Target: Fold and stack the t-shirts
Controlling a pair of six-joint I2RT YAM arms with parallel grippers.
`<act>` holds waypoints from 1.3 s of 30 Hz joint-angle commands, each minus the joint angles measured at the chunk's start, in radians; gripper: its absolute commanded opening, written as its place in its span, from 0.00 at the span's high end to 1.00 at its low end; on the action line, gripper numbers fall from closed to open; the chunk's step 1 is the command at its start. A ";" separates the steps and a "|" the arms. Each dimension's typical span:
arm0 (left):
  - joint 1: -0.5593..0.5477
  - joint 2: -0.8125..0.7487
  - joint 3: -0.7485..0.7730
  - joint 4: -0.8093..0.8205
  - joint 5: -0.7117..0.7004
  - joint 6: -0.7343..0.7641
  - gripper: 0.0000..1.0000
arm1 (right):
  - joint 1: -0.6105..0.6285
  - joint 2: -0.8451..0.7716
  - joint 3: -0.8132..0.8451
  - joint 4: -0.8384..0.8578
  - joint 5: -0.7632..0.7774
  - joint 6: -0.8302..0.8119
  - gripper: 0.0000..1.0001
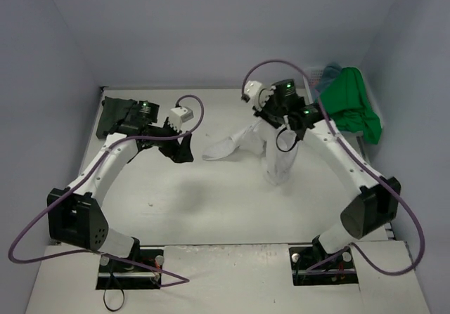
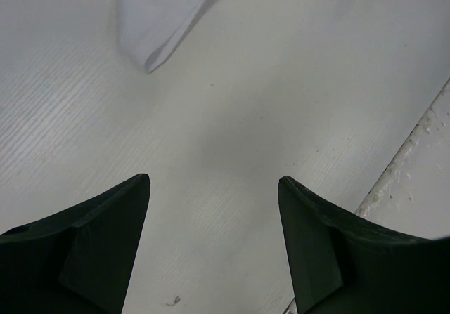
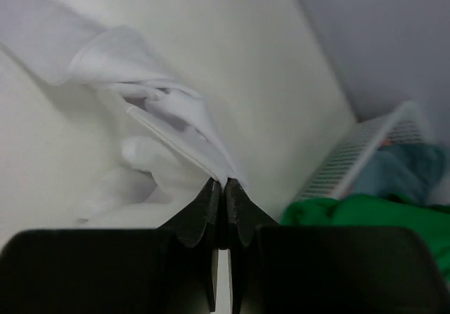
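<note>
The white t-shirt (image 1: 274, 156) hangs from my right gripper (image 1: 275, 121) above the middle of the table; one sleeve (image 1: 219, 149) trails left on the surface. In the right wrist view my right gripper (image 3: 226, 182) is shut on an edge of the white t-shirt (image 3: 169, 121). My left gripper (image 1: 184, 147) is open and empty, just left of that sleeve; in the left wrist view it (image 2: 214, 180) hovers over bare table with the sleeve tip (image 2: 158, 19) ahead. The dark grey-green t-shirt (image 1: 114, 114) lies at the back left. The bright green t-shirt (image 1: 351, 103) and the teal-blue one (image 1: 329, 73) lie in the basket.
The white lattice basket (image 1: 313, 82) stands at the back right against the wall; it also shows in the right wrist view (image 3: 351, 152). Grey walls close the table on three sides. A raised table edge (image 2: 415, 159) shows in the left wrist view.
</note>
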 commanded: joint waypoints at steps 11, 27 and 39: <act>-0.227 0.270 0.305 0.039 -0.050 0.001 0.32 | -0.218 -0.145 0.097 -0.018 -0.148 -0.047 1.00; -0.333 0.528 0.472 0.496 -0.073 -0.189 0.32 | -0.312 -0.179 0.022 -0.020 -0.276 -0.028 1.00; -0.482 0.752 0.688 0.524 -0.123 -0.301 0.31 | -0.354 -0.208 -0.007 -0.023 -0.319 -0.008 1.00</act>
